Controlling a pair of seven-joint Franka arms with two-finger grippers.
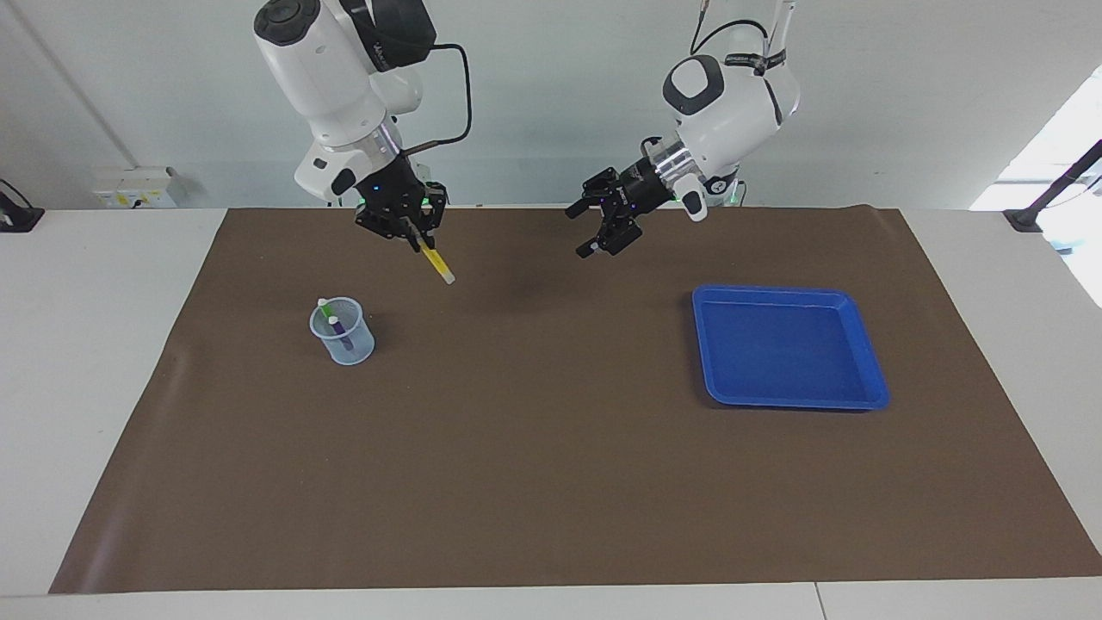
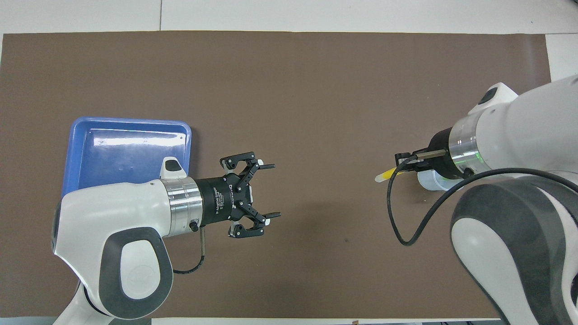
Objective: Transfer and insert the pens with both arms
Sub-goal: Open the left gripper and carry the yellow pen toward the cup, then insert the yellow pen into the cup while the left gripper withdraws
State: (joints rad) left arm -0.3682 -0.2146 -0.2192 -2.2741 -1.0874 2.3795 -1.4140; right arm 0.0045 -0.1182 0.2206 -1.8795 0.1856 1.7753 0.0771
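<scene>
My right gripper (image 1: pixel 419 237) is shut on the yellow pen (image 1: pixel 437 263), which hangs tilted with its pale tip down, in the air over the mat. It is up beside a clear cup (image 1: pixel 342 331) toward the right arm's end. The green pen (image 1: pixel 325 310) and the purple pen (image 1: pixel 339 329) stand in that cup. In the overhead view the right gripper (image 2: pixel 399 167) and its wrist cover most of the cup (image 2: pixel 428 180), and the yellow pen (image 2: pixel 384 175) pokes out. My left gripper (image 1: pixel 584 231) is open and empty, raised over the mat's middle; it also shows in the overhead view (image 2: pixel 275 190).
A blue tray (image 1: pixel 788 357) with nothing in it lies on the brown mat (image 1: pixel 534 448) toward the left arm's end; it also shows in the overhead view (image 2: pixel 128 149). White table borders the mat.
</scene>
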